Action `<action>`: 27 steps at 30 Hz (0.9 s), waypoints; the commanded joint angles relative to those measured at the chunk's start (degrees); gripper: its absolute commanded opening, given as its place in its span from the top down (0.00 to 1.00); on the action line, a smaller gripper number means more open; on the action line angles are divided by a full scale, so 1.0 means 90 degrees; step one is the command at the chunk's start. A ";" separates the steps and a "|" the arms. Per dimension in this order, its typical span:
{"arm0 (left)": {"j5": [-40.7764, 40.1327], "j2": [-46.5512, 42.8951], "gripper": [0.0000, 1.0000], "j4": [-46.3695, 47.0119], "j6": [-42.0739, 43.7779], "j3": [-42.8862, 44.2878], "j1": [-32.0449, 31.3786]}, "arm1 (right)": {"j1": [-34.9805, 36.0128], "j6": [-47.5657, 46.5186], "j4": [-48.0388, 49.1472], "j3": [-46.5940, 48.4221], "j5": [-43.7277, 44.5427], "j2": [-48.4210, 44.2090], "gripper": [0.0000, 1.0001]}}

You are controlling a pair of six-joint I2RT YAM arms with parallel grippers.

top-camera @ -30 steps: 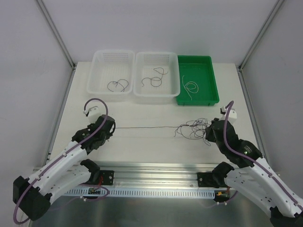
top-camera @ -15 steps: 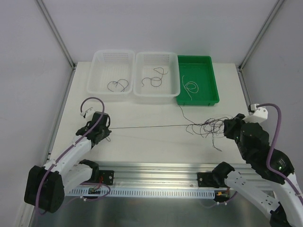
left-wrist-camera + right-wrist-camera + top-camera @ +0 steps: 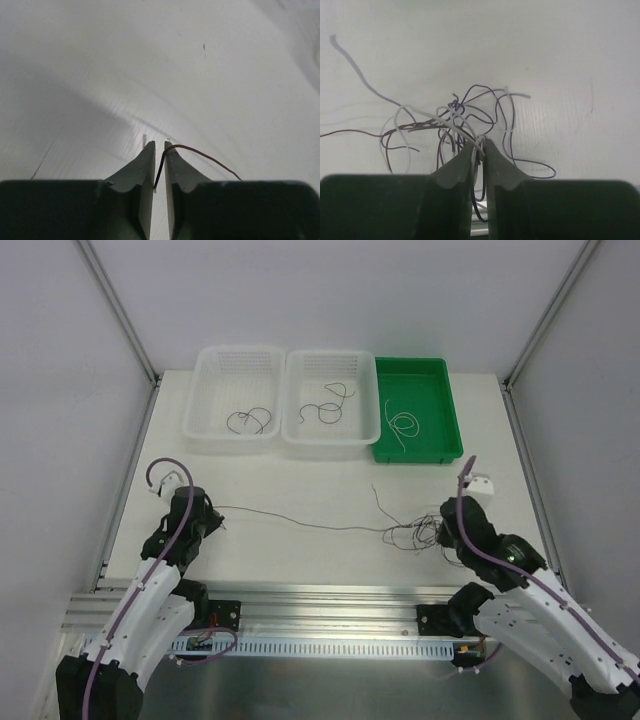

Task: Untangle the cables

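Note:
A tangled clump of thin dark, brownish and white cables [image 3: 415, 533] lies on the table at the right. My right gripper [image 3: 445, 529] is at the clump's right side. In the right wrist view the clump [image 3: 455, 117] spreads in front of my right gripper [image 3: 479, 142], whose jaws are shut on a few of its strands. One long brown cable [image 3: 300, 523] runs slack across the table from the clump to my left gripper [image 3: 208, 517]. In the left wrist view that cable's end [image 3: 205, 155] passes between the nearly closed jaws of my left gripper [image 3: 159, 145].
Two white baskets [image 3: 232, 440] [image 3: 330, 445] and a green tray [image 3: 418, 455] stand in a row at the back, each holding a separate loose cable. An aluminium rail [image 3: 330, 600] runs along the near edge between the arm bases.
The long cable was taut between the grippers and now sags on the table. My left gripper drew back left and nearer; my right gripper swung out right, then returned left with the clump.

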 commanded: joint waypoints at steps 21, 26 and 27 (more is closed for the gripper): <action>0.1667 0.3368 0.11 0.0204 0.2679 0.3042 -0.4233 | -0.0020 -0.0025 0.0864 -0.0569 -0.1458 0.0826 0.07; 0.1665 0.5240 0.18 0.0478 0.3752 0.4164 -0.5016 | -0.0030 -0.0064 0.0855 -0.0638 -0.1605 0.0553 0.07; 0.1714 0.5468 0.21 0.0517 0.3832 0.4302 -0.5123 | -0.0030 -0.0074 0.0816 -0.0647 -0.1605 0.0485 0.07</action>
